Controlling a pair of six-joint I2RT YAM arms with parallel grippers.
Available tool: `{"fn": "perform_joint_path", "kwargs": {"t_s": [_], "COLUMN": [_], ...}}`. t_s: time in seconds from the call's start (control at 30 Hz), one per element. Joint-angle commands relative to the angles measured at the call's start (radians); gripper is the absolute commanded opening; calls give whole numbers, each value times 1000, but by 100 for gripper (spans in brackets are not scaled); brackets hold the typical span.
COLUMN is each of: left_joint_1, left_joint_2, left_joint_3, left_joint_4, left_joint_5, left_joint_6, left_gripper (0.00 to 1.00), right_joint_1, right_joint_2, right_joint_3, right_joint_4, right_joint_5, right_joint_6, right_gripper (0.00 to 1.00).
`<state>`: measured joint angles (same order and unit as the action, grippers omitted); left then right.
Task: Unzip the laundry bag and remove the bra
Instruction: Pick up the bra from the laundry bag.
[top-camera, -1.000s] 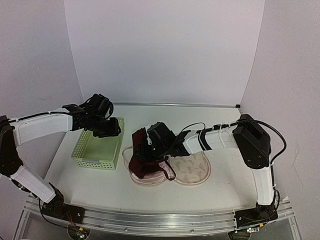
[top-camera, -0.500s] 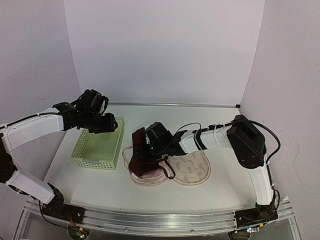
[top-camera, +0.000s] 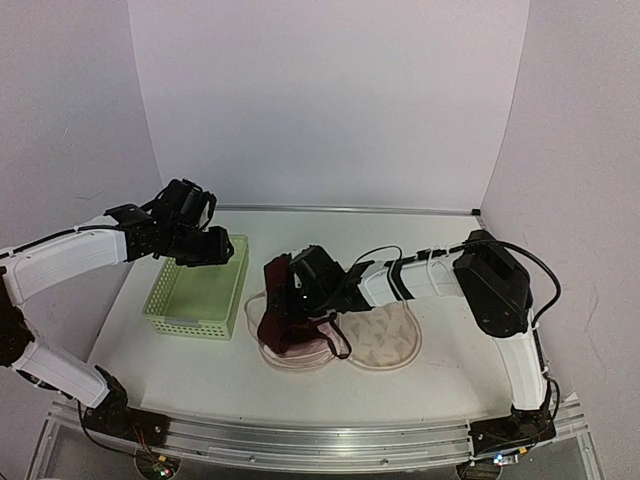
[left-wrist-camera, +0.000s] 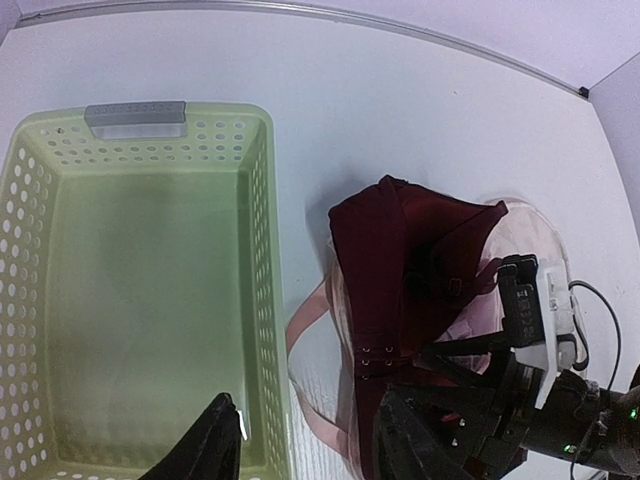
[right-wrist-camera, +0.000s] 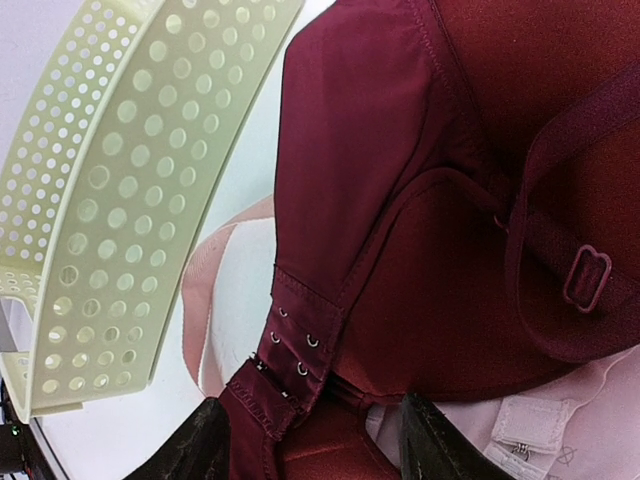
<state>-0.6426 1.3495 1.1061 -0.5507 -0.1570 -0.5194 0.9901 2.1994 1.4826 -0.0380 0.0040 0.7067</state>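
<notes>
Dark red bra (top-camera: 283, 322) is lying on the left lobe of the bag (top-camera: 385, 342), and one cup is standing up on the side near the basket (top-camera: 160, 315). The bag is resting flat on the table (top-camera: 180, 370), just to the right of the green basket, and its right lobe is showing the leaf print.

From the left wrist, the bra (left-wrist-camera: 390, 260) is covering most of the bag (left-wrist-camera: 530, 235), and pink edging is curving out toward the basket (left-wrist-camera: 262, 250). The left gripper (top-camera: 205, 250) is hovering above the far end of the basket. Its jaws are standing apart and are holding nothing (left-wrist-camera: 305, 430).

The right arm is reaching low across the bag, and the right gripper (top-camera: 290, 297) is sitting over the bra. In the right wrist view its jaws are standing wide apart (right-wrist-camera: 315, 430), and the hook band of the bra (right-wrist-camera: 400, 200) is running between them. I cannot tell if either finger is pressing the cloth. Pale bag lining (right-wrist-camera: 235, 290) and the basket wall (right-wrist-camera: 100, 200) are showing beside it.
</notes>
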Motion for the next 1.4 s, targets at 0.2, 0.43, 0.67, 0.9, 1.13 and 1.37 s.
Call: {"fn": "perform_joint_path", "kwargs": {"t_s": [0.2, 0.43, 0.67, 0.9, 1.13, 1.37], "left_joint_1": [-3, -3, -3, -3, -3, -3], "left_joint_2": [-36, -34, -26, -23, -23, -34], "left_joint_3": [0, -2, 0, 4, 2, 3], "left_joint_4": [-3, -3, 0, -1, 0, -1], "left_joint_5": [-26, -22, -15, -14, -19, -32], "left_joint_6": [23, 19, 18, 16, 18, 25], "left_gripper": [47, 47, 47, 47, 46, 46], "right_joint_1": [5, 5, 5, 5, 5, 5], "right_joint_2": [28, 36, 16, -23, -118, -229], "right_joint_3": [-5, -33, -69, -80, -102, -136], "right_joint_4": [13, 23, 29, 54, 86, 112], "right_joint_5": [-95, -117, -125, -116, -94, -82], "right_joint_6": [25, 31, 23, 15, -4, -16], "right_gripper": [55, 46, 21, 0, 0, 0]}}
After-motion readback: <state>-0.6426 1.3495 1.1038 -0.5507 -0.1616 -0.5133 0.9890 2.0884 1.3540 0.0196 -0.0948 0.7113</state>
